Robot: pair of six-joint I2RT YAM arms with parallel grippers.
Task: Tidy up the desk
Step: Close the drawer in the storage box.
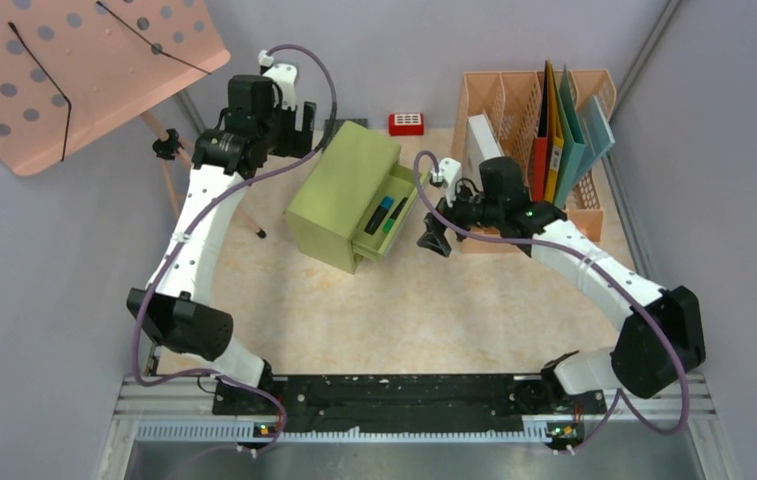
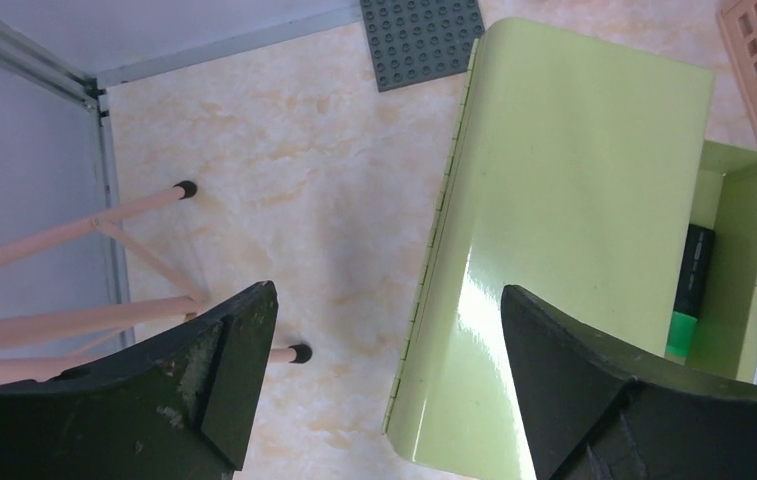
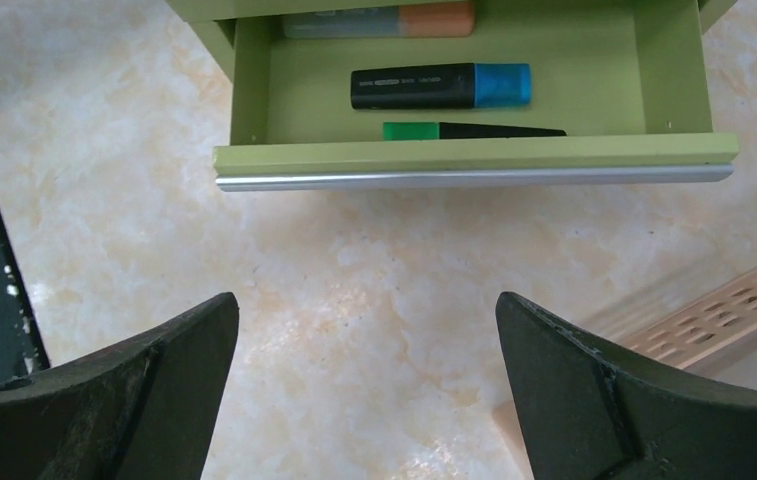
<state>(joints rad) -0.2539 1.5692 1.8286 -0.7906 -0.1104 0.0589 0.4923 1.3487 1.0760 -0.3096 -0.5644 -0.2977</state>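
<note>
Top external view shows the worktop [image 1: 394,320] filling the cell floor, with the cabinet [image 1: 339,190] toward 11 o'clock of its middle and the file rack [image 1: 534,130] at 2 o'clock. The drawer [image 3: 474,155] stands pulled out toward 4 o'clock, with three markers [image 3: 441,86] lying inside. The right claw [image 3: 366,300] gapes wide and empty, facing the drawer front from 4 o'clock. The left claw [image 2: 386,290], also wide and holding nothing, hangs over the cabinet's 10 o'clock edge. The step in hand looks like shutting the drawer. For that, the right claw would need to press squarely on the front toward 10 o'clock, while the left braces the cabinet against sliding.
</note>
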